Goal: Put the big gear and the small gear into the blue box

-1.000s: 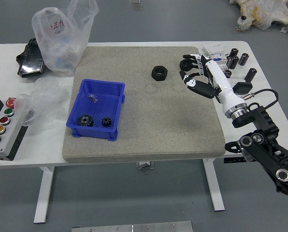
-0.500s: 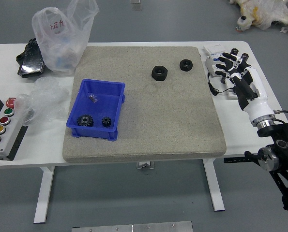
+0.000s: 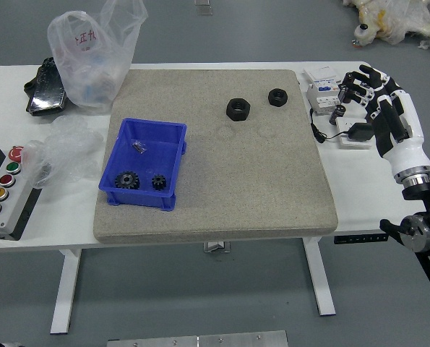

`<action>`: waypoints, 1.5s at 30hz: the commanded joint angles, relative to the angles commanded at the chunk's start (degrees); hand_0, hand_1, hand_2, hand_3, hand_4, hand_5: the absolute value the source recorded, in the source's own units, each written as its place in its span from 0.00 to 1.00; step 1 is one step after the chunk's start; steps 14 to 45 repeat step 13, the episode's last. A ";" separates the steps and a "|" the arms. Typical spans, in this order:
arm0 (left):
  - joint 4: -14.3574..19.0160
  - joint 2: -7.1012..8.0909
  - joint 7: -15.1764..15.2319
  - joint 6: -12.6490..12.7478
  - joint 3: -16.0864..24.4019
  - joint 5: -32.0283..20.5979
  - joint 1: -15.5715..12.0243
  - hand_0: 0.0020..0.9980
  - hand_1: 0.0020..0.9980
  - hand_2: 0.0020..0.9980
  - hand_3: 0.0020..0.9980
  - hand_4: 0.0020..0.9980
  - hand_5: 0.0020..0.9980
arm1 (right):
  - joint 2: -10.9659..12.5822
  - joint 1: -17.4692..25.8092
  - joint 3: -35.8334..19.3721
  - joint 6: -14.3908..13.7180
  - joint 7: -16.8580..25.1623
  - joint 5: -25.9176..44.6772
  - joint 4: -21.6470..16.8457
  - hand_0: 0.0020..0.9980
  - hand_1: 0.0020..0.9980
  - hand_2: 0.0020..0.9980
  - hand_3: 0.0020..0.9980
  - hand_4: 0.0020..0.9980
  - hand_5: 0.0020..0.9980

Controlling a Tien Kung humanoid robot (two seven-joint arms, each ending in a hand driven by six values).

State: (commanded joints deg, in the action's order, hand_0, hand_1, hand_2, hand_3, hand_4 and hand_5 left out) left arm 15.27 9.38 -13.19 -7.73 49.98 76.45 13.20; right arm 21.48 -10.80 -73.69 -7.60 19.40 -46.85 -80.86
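The blue box (image 3: pixel 146 126) stands on the left part of the grey-beige mat. Inside it, near its front wall, the big gear (image 3: pixel 127 180) lies at the left and the small gear (image 3: pixel 159 182) to its right. Over the white items at the table's right side is my right hand (image 3: pixel 370 90), well away from the box, its fingers spread and holding nothing. A sliver of what looks like my left arm (image 3: pixel 3 344) shows at the bottom left corner.
Two black nut-like rings, one (image 3: pixel 238 109) and another (image 3: pixel 277 97), lie toward the mat's back. A small shiny piece (image 3: pixel 139 147) is in the box. Plastic bags, a black packet (image 3: pixel 47 87) and a button panel (image 3: pixel 5 189) occupy the left side.
My right hand has moved right, off the mat's back right corner to above the white items. A sliver has appeared at the bottom left corner. Box and gears have not moved.
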 joint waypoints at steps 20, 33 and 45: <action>0.12 0.16 -1.31 -0.74 0.55 0.60 0.40 0.75 0.74 0.72 0.69 0.69 0.50 | -0.16 0.80 -1.80 -0.25 0.18 0.10 -0.01 0.75 0.73 0.75 0.71 0.82 0.62; 0.12 0.16 -1.31 -0.74 0.55 0.60 0.40 0.75 0.74 0.72 0.69 0.69 0.50 | -0.16 0.80 -1.80 -0.25 0.18 0.10 -0.01 0.75 0.73 0.75 0.71 0.82 0.62; 0.12 0.16 -1.31 -0.74 0.55 0.60 0.40 0.75 0.74 0.72 0.69 0.69 0.50 | -0.16 0.80 -1.80 -0.25 0.18 0.10 -0.01 0.75 0.73 0.75 0.71 0.82 0.62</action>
